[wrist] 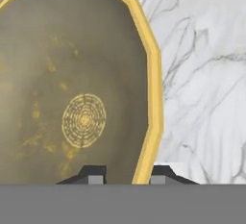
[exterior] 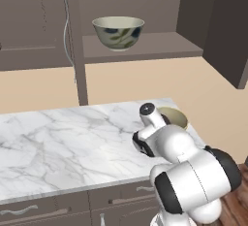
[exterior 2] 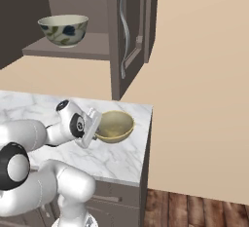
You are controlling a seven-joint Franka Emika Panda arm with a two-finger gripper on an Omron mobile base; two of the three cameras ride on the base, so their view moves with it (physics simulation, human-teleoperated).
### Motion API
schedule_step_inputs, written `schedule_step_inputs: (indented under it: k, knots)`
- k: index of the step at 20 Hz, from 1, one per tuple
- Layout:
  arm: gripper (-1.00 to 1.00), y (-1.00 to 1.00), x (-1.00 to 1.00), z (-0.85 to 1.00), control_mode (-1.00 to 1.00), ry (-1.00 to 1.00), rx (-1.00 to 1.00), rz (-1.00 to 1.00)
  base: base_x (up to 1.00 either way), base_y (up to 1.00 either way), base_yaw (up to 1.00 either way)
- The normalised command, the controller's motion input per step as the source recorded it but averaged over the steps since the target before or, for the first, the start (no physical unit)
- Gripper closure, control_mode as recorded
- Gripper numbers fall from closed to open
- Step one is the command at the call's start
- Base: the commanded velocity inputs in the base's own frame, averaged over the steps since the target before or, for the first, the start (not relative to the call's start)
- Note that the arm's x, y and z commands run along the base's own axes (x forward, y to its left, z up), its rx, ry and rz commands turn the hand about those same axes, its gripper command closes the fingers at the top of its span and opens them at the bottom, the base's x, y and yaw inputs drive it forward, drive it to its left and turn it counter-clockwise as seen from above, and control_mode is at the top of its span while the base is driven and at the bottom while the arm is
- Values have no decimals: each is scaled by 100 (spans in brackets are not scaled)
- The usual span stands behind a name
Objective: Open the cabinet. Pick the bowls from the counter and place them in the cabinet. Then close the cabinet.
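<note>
The two dark fingers (wrist: 124,174) straddle the yellow rim of the mustard bowl (wrist: 72,88), one tip inside and one outside, open around it near the right end of the table (exterior 2: 121,160). That table is white marble, grey-veined, against a tan wall. Two round bowls in all: the second, the leaf-marked bowl (exterior: 118,32), sits on the shelf of the open cabinet (exterior: 145,45), dark brown. Wooden floor (exterior 2: 194,209) shows below.

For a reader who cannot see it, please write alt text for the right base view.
The white arm's claw reaches the rim of a mustard-yellow bowl near the corner of the marble counter. Above, a leaf-patterned bowl sits on the shelf of the open brown cabinet.
</note>
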Motion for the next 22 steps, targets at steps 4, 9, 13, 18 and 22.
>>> schedule_step_inputs:
  k: [4, 9, 13, 18, 22]
  knots:
    - [100, -1, -17, -16, -100, 28, 0, 2, 0, 0, 0]
    - [100, 1, -69, 59, -100, -3, 0, 1, 0, 0, 0]
    - [100, 0, -78, 81, -100, -11, 1, 0, 0, 0, 0]
    - [100, 2, -59, 95, -100, -5, 1, 1, 0, 0, 0]
    - [100, 15, -56, 85, -100, -4, 0, 4, 0, 0, 0]
